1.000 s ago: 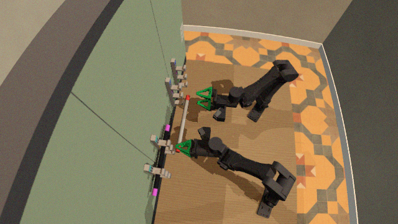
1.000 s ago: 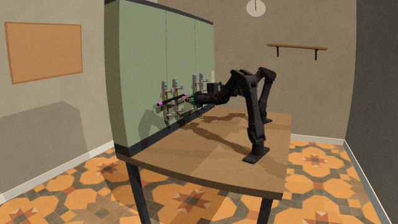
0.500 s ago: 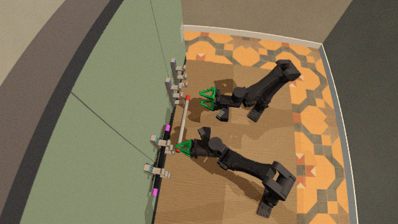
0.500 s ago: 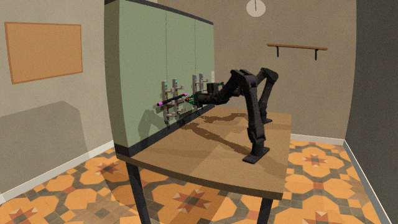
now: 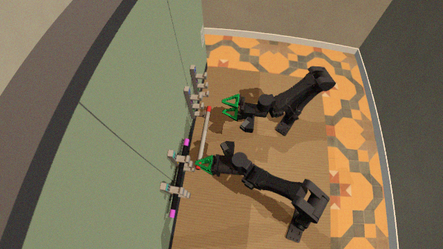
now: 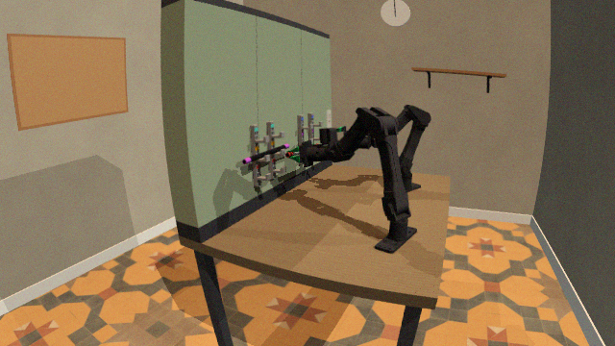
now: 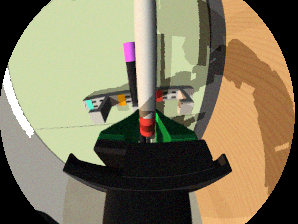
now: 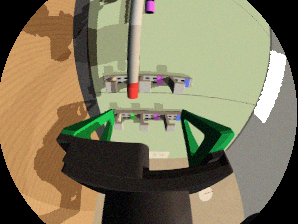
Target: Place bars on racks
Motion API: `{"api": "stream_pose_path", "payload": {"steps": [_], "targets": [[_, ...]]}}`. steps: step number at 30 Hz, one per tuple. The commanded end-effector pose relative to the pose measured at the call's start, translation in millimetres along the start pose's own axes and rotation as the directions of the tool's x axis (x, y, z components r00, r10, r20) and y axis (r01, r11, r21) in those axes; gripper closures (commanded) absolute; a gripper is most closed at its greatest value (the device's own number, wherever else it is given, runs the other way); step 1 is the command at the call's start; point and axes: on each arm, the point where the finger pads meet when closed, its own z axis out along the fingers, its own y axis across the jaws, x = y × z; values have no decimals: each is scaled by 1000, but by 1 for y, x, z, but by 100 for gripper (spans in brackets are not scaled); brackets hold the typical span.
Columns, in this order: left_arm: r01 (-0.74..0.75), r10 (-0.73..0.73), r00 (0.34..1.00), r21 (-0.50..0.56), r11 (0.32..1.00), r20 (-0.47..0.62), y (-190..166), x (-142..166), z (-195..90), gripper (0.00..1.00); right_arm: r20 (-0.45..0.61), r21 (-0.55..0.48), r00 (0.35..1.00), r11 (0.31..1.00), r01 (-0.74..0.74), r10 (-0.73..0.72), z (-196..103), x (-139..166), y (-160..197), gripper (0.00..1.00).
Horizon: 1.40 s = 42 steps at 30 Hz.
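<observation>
Left pincer: clenched on the red-ended bar.
The left pincer grips one end of the red-ended bar, before the left rack. The right pincer, released, stands beyond that rack. Keep the bar level; center it before lowering onto the rack's red-labelled arms.

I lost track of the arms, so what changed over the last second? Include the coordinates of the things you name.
The right gripper [image 5: 222, 106] [image 6: 342, 129] [image 8: 147, 113] drew back from the wall and shifted away from the left arm. The left gripper [image 5: 197, 163] [image 6: 289, 154] [image 7: 147, 112] still holds the red-ended bar [image 5: 204, 135] [image 7: 146, 60] [image 8: 134, 50]; the magenta-ended bar [image 5: 186, 142] [image 6: 264, 154] [image 7: 131, 80] [image 8: 150, 6] stayed put.
</observation>
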Motion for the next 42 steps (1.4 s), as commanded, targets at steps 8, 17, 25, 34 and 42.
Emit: {"api": "stream_pose_path", "payload": {"steps": [8,17,25,34,42], "targets": [[68,-68,998,-98,993,5,50,-2,-5,100,6,18,1000,1000,-20,20,-1,12,-7,0],[68,-68,998,-98,993,5,52,-2,-5,100,6,18,1000,1000,-20,20,1,19,-7,0],[68,-68,998,-98,993,5,54,-2,-5,100,6,18,1000,1000,-20,20,2,26,-7,0],[68,-68,998,-98,993,5,52,-2,-5,100,6,18,1000,1000,-20,20,4,33,-7,0],[68,-68,998,-98,993,5,47,-2,-4,100,6,18,1000,1000,-20,20,6,40,-7,0]]}}
